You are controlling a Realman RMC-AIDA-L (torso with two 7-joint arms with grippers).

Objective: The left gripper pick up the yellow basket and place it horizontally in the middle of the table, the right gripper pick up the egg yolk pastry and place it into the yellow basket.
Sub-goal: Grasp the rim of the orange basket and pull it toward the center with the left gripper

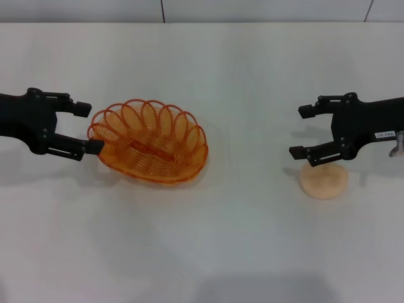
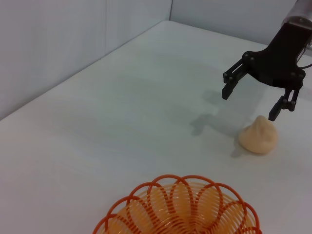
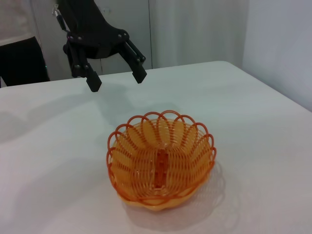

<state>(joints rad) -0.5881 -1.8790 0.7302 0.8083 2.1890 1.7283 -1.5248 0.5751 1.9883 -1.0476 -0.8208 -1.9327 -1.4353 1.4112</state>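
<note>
The yellow basket (image 1: 150, 140) sits upright on the white table (image 1: 240, 240), left of centre, its long side running left to right and slightly skewed. It also shows in the left wrist view (image 2: 178, 209) and the right wrist view (image 3: 161, 161). It is empty. My left gripper (image 1: 88, 127) is open at the basket's left end, fingertips beside the rim; it also shows in the right wrist view (image 3: 117, 79). The egg yolk pastry (image 1: 324, 180) lies on the table at the right. My right gripper (image 1: 302, 131) is open and empty, just above and behind the pastry (image 2: 258, 136), seen too in the left wrist view (image 2: 249, 103).
The table's far edge (image 1: 202, 23) meets a grey wall at the back. Bare tabletop lies between the basket and the pastry and along the front.
</note>
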